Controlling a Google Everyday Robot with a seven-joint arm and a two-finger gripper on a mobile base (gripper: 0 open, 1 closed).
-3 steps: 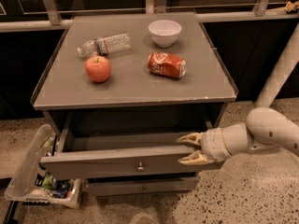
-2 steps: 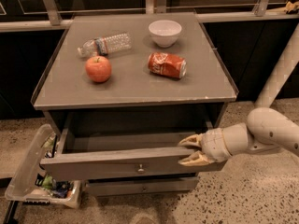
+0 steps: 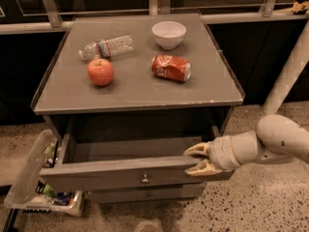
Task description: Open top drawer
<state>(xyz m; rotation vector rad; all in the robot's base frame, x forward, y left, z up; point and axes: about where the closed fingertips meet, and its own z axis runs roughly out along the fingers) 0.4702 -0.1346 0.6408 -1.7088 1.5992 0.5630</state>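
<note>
Top drawer (image 3: 116, 174) is standing pulled out. You are getting entry into its box from above and in front, under the tabletop (image 3: 135, 88) overhang.

Gripper (image 3: 191, 160) is sitting at the drawer's right end, fingers (image 3: 197, 150) closed on the front panel, one reaching inside the front and one outside. Its arm (image 3: 282, 140) is blocking the floor right of the drawer.

Plastic bin (image 3: 29, 178) is leaning just left of the drawer, crowding that side.

Knob (image 3: 145, 179) at the drawer's centre is showing unobstructed from the front.

Above the drawer, apple (image 3: 100, 72), bottle (image 3: 107, 47), can (image 3: 171, 67) and bowl (image 3: 169, 34) are taking up the tabletop, with gaps between them.

White pole (image 3: 288, 74) is slanting up well right of the drawer.
</note>
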